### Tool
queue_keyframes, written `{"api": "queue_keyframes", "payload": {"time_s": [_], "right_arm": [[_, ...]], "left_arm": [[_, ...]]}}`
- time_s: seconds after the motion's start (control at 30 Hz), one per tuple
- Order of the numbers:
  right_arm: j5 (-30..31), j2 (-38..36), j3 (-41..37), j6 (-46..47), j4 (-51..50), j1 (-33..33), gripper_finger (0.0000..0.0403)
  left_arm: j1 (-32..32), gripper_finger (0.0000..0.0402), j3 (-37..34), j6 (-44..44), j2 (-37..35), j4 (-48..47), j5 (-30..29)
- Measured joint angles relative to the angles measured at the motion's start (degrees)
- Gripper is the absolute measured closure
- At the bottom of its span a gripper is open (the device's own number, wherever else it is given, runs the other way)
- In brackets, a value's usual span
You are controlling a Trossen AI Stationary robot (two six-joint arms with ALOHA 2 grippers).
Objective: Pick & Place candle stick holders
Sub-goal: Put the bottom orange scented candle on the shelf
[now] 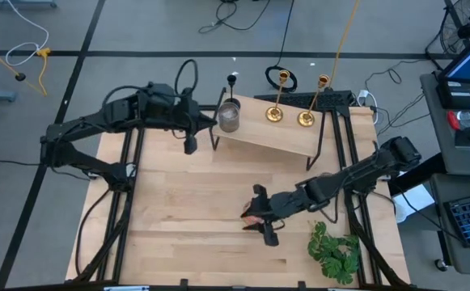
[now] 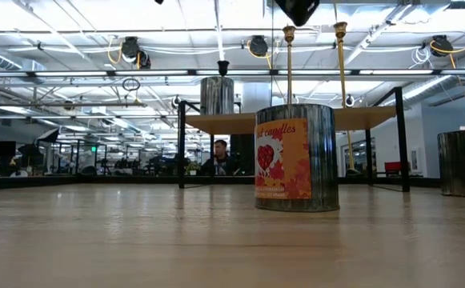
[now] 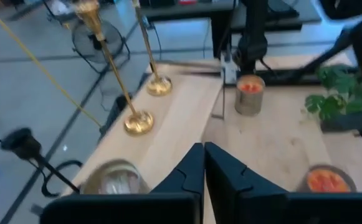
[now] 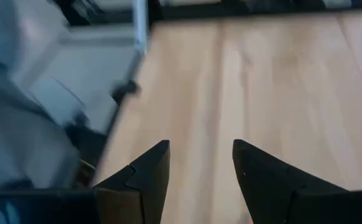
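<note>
Both grippers are seen empty, the left gripper [image 1: 190,145] closed just beside the raised shelf [image 1: 255,136], on which two gold holders [image 1: 274,115] and a black holder [image 1: 232,81] are stood, the right gripper [image 1: 263,220] parted well away.

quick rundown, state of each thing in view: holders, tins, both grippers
gold candle stick holders: upright on the raised shelf
black candle stick holder: upright on the shelf
silver tin: upright on the shelf
candle tin: upright on the table
left gripper: shut, empty
right gripper: open, empty
</note>
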Motion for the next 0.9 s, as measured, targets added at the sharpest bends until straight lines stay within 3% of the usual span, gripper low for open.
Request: {"api": "queue_keyframes", "payload": {"time_s": [0.13,0.27,0.43,0.53,0.77,0.9], "right_arm": [[4.0,2.5,2.6,1.7,-10.2,0.6,0.0232],[-1.0,5.1,1.2,-1.4,-12.5,1.1,0.0232],[-0.2,6.4,-0.9,-2.2,-11.7,1.4,0.0232],[2.8,6.4,-1.9,-2.3,-11.8,1.4,0.0232],[2.8,6.4,-4.2,-2.6,-11.4,1.4,0.0232],[3.0,6.4,-7.1,-2.8,-8.4,1.1,0.0232]], "left_arm": [[-0.2,0.0397,-0.1,-0.1,-0.1,-4.1,0.0],[-0.4,0.0397,-1.3,-0.1,-0.2,-5.2,-4.4],[-0.4,0.0383,-3.4,-0.1,-0.2,-5.2,-8.0],[-0.4,0.0383,-4.5,-0.1,-0.2,-5.4,-8.1],[-0.4,0.0398,-4.9,-0.1,-0.1,-4.5,-8.1],[-0.4,0.0387,-4.9,-0.2,-0.1,-4.3,-8.0]]}}
